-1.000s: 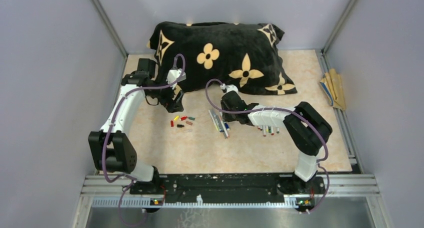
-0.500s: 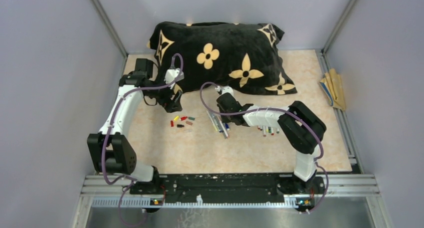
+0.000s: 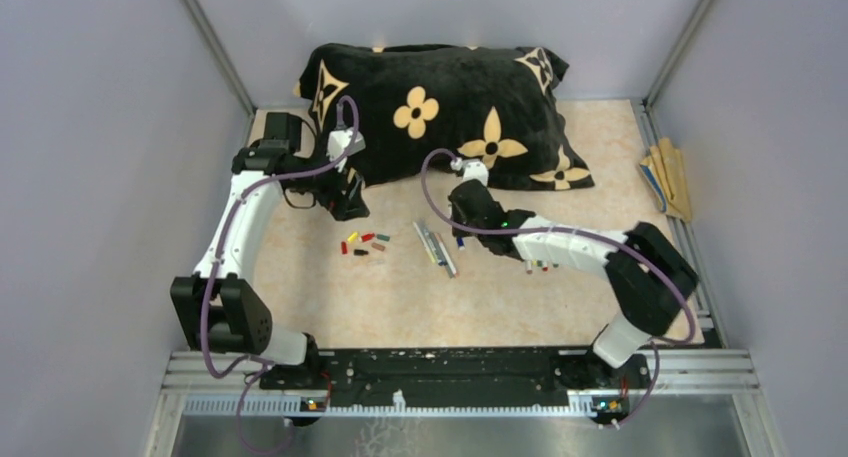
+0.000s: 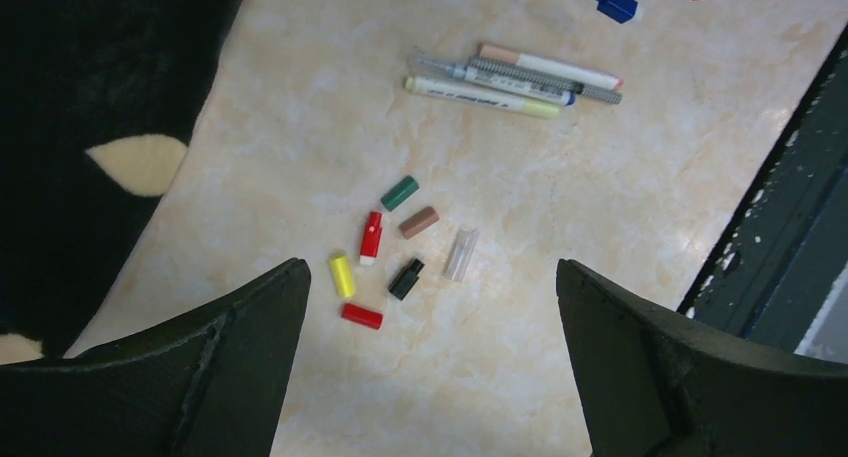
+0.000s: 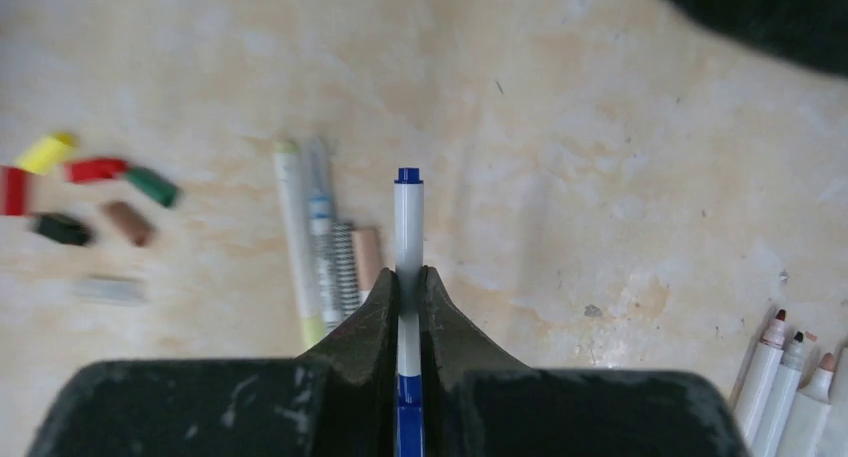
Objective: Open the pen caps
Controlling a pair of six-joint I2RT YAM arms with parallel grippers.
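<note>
Finding four pens (image 5: 320,247) lying just left of the right gripper (image 5: 408,277), with loose pen caps (image 5: 130,222) scattered farther left and blurring there. Seeing uncapped pens (image 5: 790,377) to its lower right, running off the edge. Clamping tight on a white blue-ended pen (image 5: 407,227), pointed ahead past the fingertips. Hovering over those caps with the left gripper (image 3: 345,195), jaws standing wide, holding nothing. Reaching both arms forward toward the black flowered pillow (image 3: 440,107).

The left tool (image 4: 430,269) hangs with jaws wide apart; the right tool (image 5: 408,275) is clamped on a pen (image 5: 407,217).
</note>
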